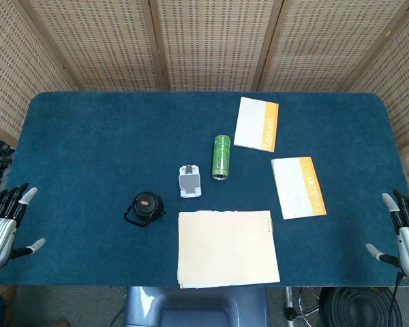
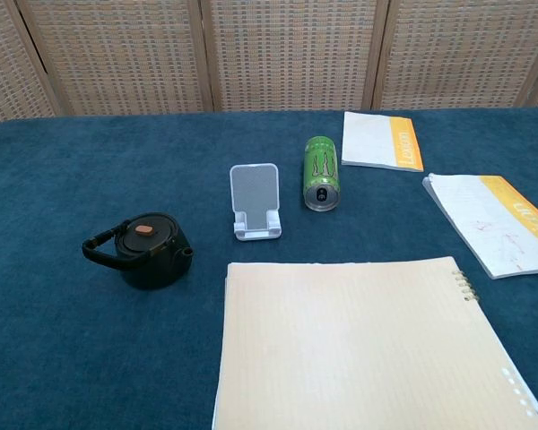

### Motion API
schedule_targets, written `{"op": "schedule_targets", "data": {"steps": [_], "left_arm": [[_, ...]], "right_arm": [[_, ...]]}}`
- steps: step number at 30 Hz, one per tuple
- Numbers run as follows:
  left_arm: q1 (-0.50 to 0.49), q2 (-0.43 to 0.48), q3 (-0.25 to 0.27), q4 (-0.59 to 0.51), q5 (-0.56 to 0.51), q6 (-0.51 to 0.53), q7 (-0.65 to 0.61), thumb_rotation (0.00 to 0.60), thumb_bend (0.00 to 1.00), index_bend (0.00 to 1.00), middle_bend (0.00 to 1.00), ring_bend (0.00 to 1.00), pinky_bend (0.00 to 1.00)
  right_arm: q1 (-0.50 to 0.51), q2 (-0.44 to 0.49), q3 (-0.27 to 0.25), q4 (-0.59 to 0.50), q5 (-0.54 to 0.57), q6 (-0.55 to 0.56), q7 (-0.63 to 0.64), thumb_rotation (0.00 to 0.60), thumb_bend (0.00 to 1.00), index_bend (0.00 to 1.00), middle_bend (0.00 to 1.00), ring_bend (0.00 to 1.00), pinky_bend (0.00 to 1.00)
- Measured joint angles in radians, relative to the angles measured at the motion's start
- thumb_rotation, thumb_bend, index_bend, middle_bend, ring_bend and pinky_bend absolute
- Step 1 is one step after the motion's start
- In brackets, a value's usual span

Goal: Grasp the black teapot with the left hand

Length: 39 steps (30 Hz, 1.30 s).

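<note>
The black teapot (image 1: 145,208) (image 2: 144,250) stands upright on the blue table left of centre, its lid topped by a small brown knob and its handle pointing left. In the head view my left hand (image 1: 5,227) hovers at the table's left edge, far left of the teapot, fingers spread and holding nothing. My right hand (image 1: 405,235) sits at the right edge, also spread and holding nothing. Neither hand shows in the chest view.
A tan notebook (image 1: 226,248) (image 2: 359,345) lies at the front edge right of the teapot. Behind it stand a white phone stand (image 1: 189,182) (image 2: 255,202) and a lying green can (image 1: 221,157) (image 2: 320,173). Two white-and-orange booklets (image 1: 256,123) (image 1: 298,187) lie at the right.
</note>
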Motion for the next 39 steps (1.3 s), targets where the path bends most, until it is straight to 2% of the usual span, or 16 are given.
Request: {"op": "schedule_targets", "data": {"steps": [9, 15, 18, 21, 26, 32, 39], "left_arm": [[-0.016, -0.011, 0.007, 0.000, 0.006, -0.035, 0.037, 0.600, 0.00, 0.00, 0.00, 0.00, 0.00], [-0.081, -0.025, 0.010, -0.018, 0.032, -0.139, 0.054, 0.600, 0.00, 0.00, 0.00, 0.00, 0.00], [-0.151, -0.031, 0.002, -0.038, 0.044, -0.235, 0.054, 0.600, 0.00, 0.02, 0.08, 0.07, 0.00], [-0.220, -0.038, -0.008, -0.064, 0.042, -0.340, 0.047, 0.600, 0.00, 0.12, 0.18, 0.15, 0.00], [-0.330, -0.057, -0.033, -0.114, -0.013, -0.488, 0.059, 0.600, 0.00, 0.19, 0.23, 0.20, 0.00], [-0.378, -0.083, -0.054, -0.161, -0.101, -0.539, 0.128, 0.600, 0.00, 0.22, 0.26, 0.23, 0.00], [-0.412, -0.101, -0.053, -0.180, -0.175, -0.584, 0.173, 0.600, 0.00, 0.25, 0.28, 0.26, 0.00]], "right_arm": [[-0.002, 0.008, 0.004, -0.005, 0.006, 0.002, 0.017, 0.600, 0.00, 0.00, 0.00, 0.00, 0.00], [0.002, 0.009, 0.011, -0.001, 0.024, -0.008, 0.022, 0.600, 0.00, 0.00, 0.00, 0.00, 0.00], [0.004, 0.009, 0.016, 0.001, 0.034, -0.013, 0.024, 0.600, 0.00, 0.00, 0.00, 0.00, 0.00], [0.007, 0.009, 0.020, 0.005, 0.047, -0.021, 0.026, 0.600, 0.00, 0.00, 0.00, 0.00, 0.00], [0.009, 0.008, 0.025, 0.011, 0.057, -0.028, 0.032, 0.600, 0.00, 0.00, 0.00, 0.00, 0.00], [0.010, 0.011, 0.026, 0.013, 0.060, -0.032, 0.042, 0.600, 0.00, 0.00, 0.00, 0.00, 0.00], [0.009, 0.014, 0.026, 0.013, 0.059, -0.030, 0.049, 0.600, 0.00, 0.00, 0.00, 0.00, 0.00]]}}
